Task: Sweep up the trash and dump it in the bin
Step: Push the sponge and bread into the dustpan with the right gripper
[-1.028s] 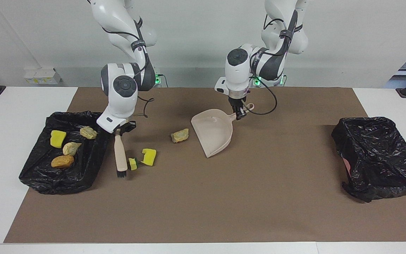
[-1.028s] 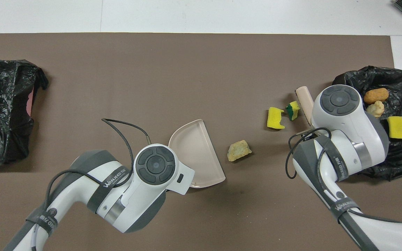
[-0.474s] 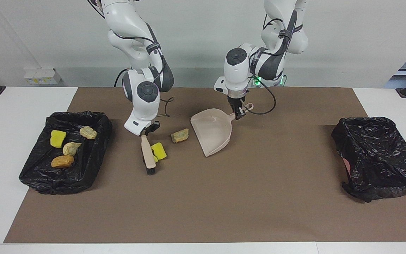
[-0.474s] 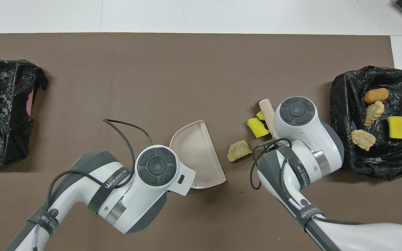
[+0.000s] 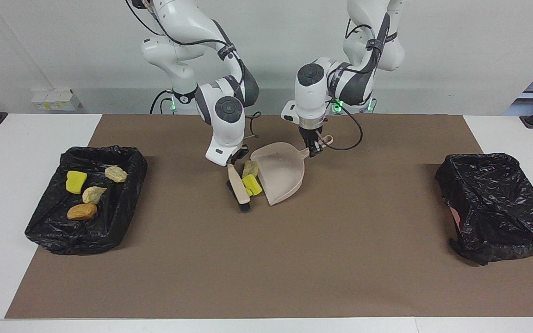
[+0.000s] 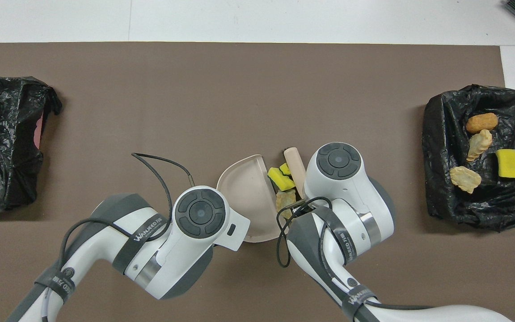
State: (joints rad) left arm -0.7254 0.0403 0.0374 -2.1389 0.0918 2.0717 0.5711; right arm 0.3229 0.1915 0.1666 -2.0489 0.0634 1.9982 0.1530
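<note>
Nearest the robots, left gripper [image 5: 315,150] shut on the handle of the beige plastic dustpan [image 5: 285,178], pan mouth turned toward the right arm's end. Just beside, right gripper [image 5: 232,163] clamped on the beige wooden brush [image 5: 241,192], long axis running away from the robots, parallel to that mouth. Pinched between brush and pan: tan bread-like lump [image 5: 250,168], yellow sponge chunk [image 5: 252,185], small green-backed sponge bit [image 6: 285,168] (3 scraps, at the lip, seemingly not yet inside). Likely needs a short push toward the left arm's end; nothing in the way. At the right arm's end, black-lined tray [image 5: 100,231] with 4 more scraps; at the left arm's end, black-lined bin [image 5: 493,199].
</note>
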